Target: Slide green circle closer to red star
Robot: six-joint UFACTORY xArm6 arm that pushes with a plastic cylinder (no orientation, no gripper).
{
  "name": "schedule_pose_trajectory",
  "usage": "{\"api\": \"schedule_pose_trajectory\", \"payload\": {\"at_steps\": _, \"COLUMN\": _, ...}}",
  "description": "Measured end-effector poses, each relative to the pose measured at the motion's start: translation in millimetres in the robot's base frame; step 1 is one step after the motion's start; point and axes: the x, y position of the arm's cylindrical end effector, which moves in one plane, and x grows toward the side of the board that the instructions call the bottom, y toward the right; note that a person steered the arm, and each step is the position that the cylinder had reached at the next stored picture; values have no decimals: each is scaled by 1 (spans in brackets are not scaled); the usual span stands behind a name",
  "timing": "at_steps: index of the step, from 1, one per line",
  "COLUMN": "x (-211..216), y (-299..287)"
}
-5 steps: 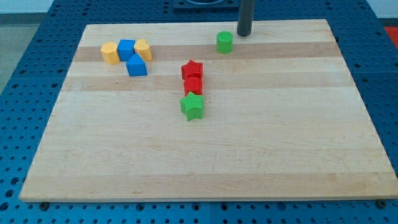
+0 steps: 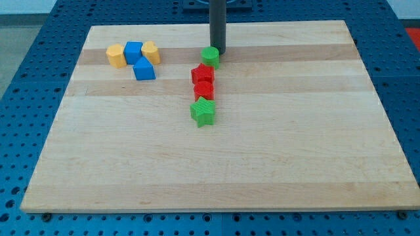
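Note:
The green circle point(image 2: 209, 56) sits on the wooden board just above the red star point(image 2: 203, 73), almost touching it. My tip point(image 2: 217, 52) rests right against the green circle's upper right side. Below the red star is a second red block point(image 2: 204, 90), then a green star point(image 2: 203, 112), forming a short column.
A cluster at the view's upper left holds two yellow blocks point(image 2: 116, 56) point(image 2: 151, 51) and two blue blocks point(image 2: 134, 51) point(image 2: 144, 69). The board's top edge point(image 2: 295, 23) lies just behind my tip.
My tip moved left and slightly down, pushing the green circle from the upper middle-right down-left until it sits just above the red star.

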Motion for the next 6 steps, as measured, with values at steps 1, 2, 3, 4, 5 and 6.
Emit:
{"api": "schedule_pose_trajectory", "payload": {"at_steps": 1, "x": 1, "y": 26}}
{"api": "schedule_pose_trajectory", "payload": {"at_steps": 2, "x": 18, "y": 31}}
{"api": "schedule_pose_trajectory", "payload": {"at_steps": 3, "x": 31, "y": 28}}
{"api": "schedule_pose_trajectory", "payload": {"at_steps": 4, "x": 34, "y": 28}}
{"api": "schedule_pose_trajectory", "payload": {"at_steps": 5, "x": 34, "y": 18}}
{"api": "schedule_pose_trajectory", "payload": {"at_steps": 6, "x": 34, "y": 9}}
